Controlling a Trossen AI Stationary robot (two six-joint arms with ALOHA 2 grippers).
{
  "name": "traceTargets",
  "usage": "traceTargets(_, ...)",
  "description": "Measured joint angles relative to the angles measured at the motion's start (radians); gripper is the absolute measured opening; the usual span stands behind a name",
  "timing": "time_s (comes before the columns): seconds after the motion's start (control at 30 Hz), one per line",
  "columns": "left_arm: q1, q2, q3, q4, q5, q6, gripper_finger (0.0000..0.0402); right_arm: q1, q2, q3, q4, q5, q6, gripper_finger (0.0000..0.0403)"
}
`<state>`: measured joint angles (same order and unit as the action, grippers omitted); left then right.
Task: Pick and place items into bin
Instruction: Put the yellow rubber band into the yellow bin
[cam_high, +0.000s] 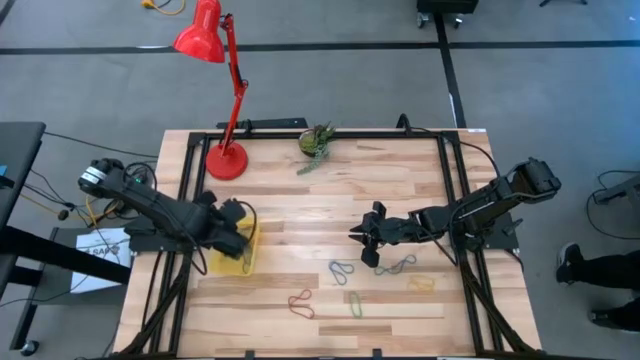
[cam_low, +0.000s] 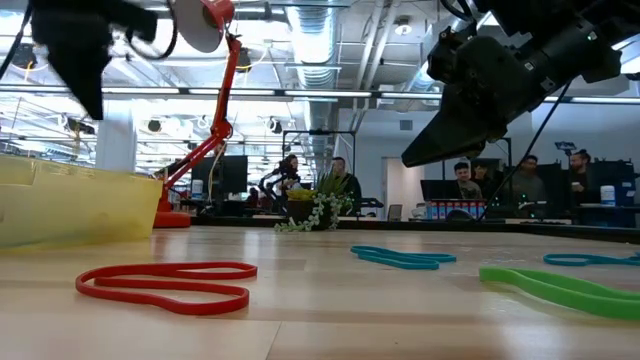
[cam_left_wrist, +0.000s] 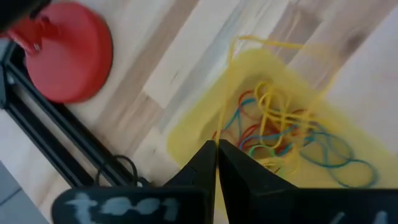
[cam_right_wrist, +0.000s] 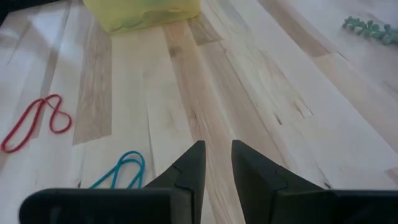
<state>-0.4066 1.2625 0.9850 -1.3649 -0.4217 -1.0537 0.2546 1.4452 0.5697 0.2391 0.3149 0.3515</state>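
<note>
Translucent yellow plastic tray (cam_high: 232, 257), shallow, rectangular: holds a tangle of thin rubber-band loops (cam_left_wrist: 292, 134) in yellow, blue, red, green. Left gripper (cam_left_wrist: 216, 155): above the tray, fingers pressed together, a yellow loop held between them. Right gripper (cam_right_wrist: 216, 163): well apart from the tray, fingers slightly spread, empty, over bare wood. Red loop (cam_right_wrist: 34, 121) and blue loop (cam_right_wrist: 121, 169): loose on tabletop between tray and right gripper.

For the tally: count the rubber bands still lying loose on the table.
5 visible: a red band nearest the front edge, a green one beside it, a blue one, a teal-green one under the right arm, a yellow one. The arms may hide others.
</note>
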Motion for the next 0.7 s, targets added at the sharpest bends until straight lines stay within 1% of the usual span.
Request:
traceTargets(0.1, 0.002, 0.0, -0.081, 0.027, 0.046, -0.052, 0.0002, 0.0, 0.0, 0.0, 0.0, 0.0, 0.0, 0.0073)
traceTargets(0.27, 0.005, 0.0, -0.198, 0.046, 0.197, -0.143, 0.0002, -0.002, 0.0, 0.0, 0.0, 0.0, 0.0, 0.0073)
traceTargets(0.33, 0.005, 0.0, -0.231, 0.058, 0.231, -0.168, 0.0002, -0.004, 0.0, 0.0, 0.001, 0.0, -0.001, 0.0073)
traceTargets(0.43, 0.005, 0.0, -0.255, 0.077, 0.239, -0.175, 0.0002, -0.013, 0.0, 0.0, 0.001, 0.0, -0.001, 0.0073)
traceTargets(0.53, 0.005, 0.0, -0.251, 0.118, 0.203, -0.168, 0.0002, -0.022, 0.0, 0.0, 0.0, 0.0, -0.002, 0.0073)
traceTargets(0.7, 0.005, 0.0, -0.252, 0.245, 0.14, -0.075, 0.0007, -0.03, 0.0, 0.0, 0.0, 0.002, -0.015, 0.0073)
